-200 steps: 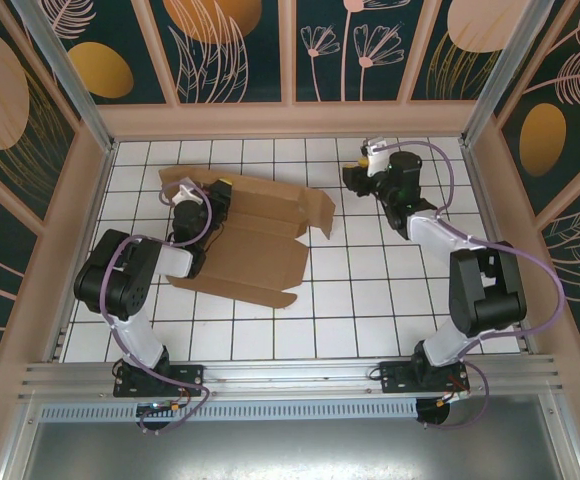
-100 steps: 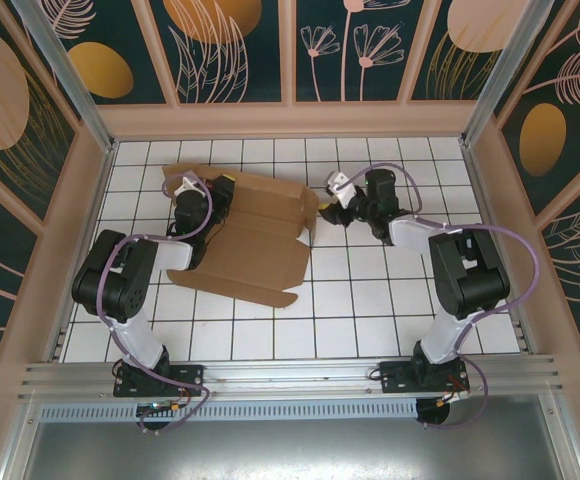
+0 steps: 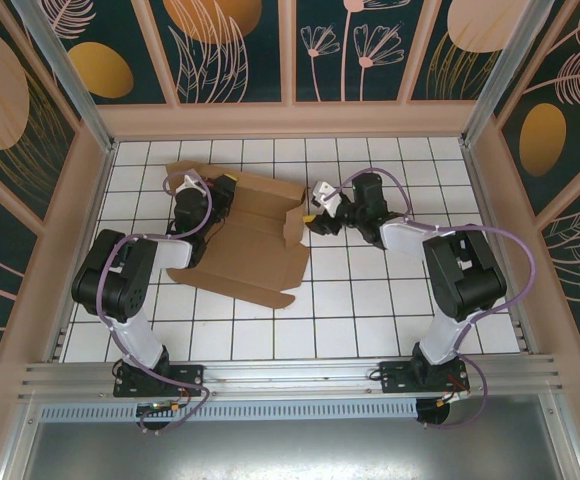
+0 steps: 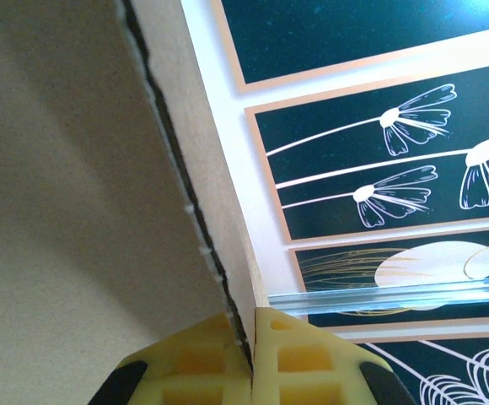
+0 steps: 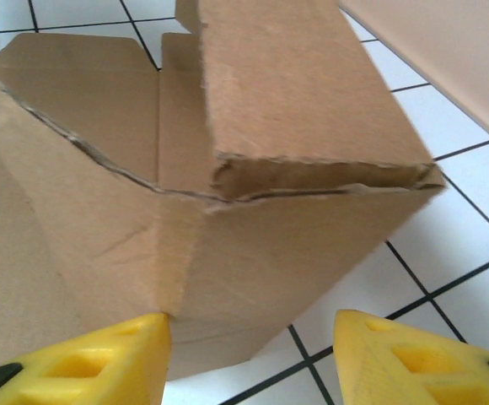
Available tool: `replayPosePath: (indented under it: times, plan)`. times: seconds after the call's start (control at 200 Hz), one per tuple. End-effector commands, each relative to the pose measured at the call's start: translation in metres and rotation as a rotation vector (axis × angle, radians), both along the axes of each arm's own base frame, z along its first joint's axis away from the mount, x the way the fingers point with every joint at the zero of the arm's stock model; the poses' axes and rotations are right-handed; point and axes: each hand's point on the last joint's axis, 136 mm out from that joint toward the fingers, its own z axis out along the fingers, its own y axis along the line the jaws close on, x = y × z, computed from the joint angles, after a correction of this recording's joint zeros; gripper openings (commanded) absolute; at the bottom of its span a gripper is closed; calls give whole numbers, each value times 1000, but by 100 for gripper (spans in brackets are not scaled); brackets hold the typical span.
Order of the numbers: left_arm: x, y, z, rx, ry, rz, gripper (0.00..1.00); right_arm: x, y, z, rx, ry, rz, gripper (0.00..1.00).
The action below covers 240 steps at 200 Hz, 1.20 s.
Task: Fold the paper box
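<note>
The paper box [image 3: 250,245] lies on the bench [image 3: 370,300], left of its middle. The left claw [image 3: 220,186] sits at the box's far edge, towards its left end, with the cardboard between its fingers. The right claw [image 3: 313,214] stands just beside the box's raised right-end flap.

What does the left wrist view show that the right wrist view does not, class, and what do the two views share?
Left wrist: the left gripper shut on the box edge, with the flowered wall behind. Right wrist: the right gripper open before a raised flap, over the white tiled table. Both: the brown box close up, with yellow gripper tips at the bottom edge.
</note>
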Motion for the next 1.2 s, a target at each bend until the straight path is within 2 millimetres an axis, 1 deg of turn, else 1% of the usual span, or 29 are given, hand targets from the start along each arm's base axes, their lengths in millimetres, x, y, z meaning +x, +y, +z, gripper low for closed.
replayPosePath:
  times: [0.0, 0.1, 0.19, 0.31, 0.39, 0.43, 0.46, 0.535, 0.55, 0.606, 0.726, 0.856, 0.966, 0.981, 1.021, 1.126, 1.196]
  plan:
    - [3, -1, -16, 33, 41, -19, 0, -13, 12, 8, 9, -3, 61, 56]
    - [3, -2, -19, 27, 49, -27, 0, -17, 17, 9, 11, 13, 70, 58]
    - [3, -3, -20, 24, 50, -29, 0, -14, 18, 8, 11, 18, 40, 59]
    - [2, -3, -20, 19, 49, -31, 0, 5, 13, 4, -7, 0, -67, 60]
    - [1, -4, -20, 14, 50, -35, 0, 17, 10, 7, 9, -13, -135, 61]
    - [1, -4, -20, 12, 49, -37, 0, 23, 8, 8, 16, -20, -173, 65]
    - [1, -4, -20, 8, 51, -37, 0, 27, 8, 9, 18, -25, -196, 66]
    - [-1, -4, -22, -2, 54, -38, 0, 29, 11, 14, 49, -27, -209, 68]
    - [-1, -4, -22, -5, 55, -38, 0, 29, 11, 16, 57, -27, -211, 71]
    - [-1, -4, -23, -11, 57, -35, 0, 29, 14, 20, 82, -30, -216, 73]
    - [-2, -4, -22, -23, 56, -38, 0, 31, 20, 23, 112, -29, -243, 74]
    - [-2, -4, -17, -34, 51, -37, 0, 39, 24, 12, 67, -20, -304, 73]
    - [-2, -4, -12, -44, 45, -36, 0, 50, 16, -1, 12, -20, -387, 73]
    - [-2, -4, -12, -45, 47, -37, 0, 47, 21, -3, 6, -20, -385, 73]
    - [-2, -4, -10, -50, 45, -36, 0, 50, 19, -6, -9, -17, -416, 72]
    - [-3, -4, -10, -63, 55, -32, 0, 57, 16, -12, -33, -12, -481, 70]
    - [-4, -2, -8, -64, 56, -24, 0, 59, 18, -13, -34, -4, -500, 67]
